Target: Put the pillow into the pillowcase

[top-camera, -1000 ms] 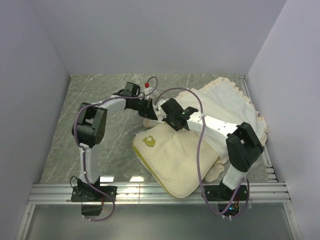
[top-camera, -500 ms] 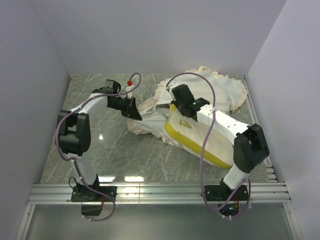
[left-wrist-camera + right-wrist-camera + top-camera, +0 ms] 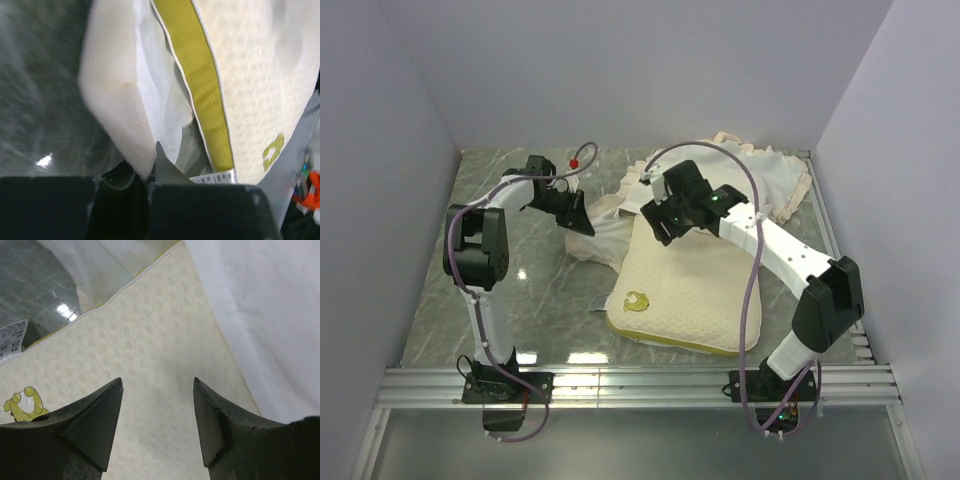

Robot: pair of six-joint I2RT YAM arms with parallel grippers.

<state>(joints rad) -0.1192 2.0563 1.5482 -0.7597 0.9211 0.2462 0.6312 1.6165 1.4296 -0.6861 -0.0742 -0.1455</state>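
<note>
The cream-yellow dimpled pillow [image 3: 690, 290] lies flat mid-table, its round yellow mark [image 3: 637, 300] facing up. Behind it the white pillowcase [image 3: 760, 175] with its ruffled trim lies bunched. White fabric [image 3: 260, 315] overlaps the pillow's far edge [image 3: 150, 330]. My left gripper [image 3: 582, 222] is shut on the ruffled trim [image 3: 120, 100] at the pillowcase's left end, next to the pillow's yellow edge band [image 3: 200, 75]. My right gripper [image 3: 660, 222] hovers open over the pillow's far end, with only dimpled surface showing between its fingers [image 3: 100, 415].
The grey-green marble table [image 3: 520, 300] is boxed in by pale walls on three sides. A metal rail [image 3: 640, 378] runs along the near edge by the arm bases. A white care label [image 3: 215, 177] hangs from the pillow's edge.
The right gripper has opened and let go of the pillow. The pillow dropped from standing on its edge to lying flat, mark up. The left gripper drew the trim slightly left.
</note>
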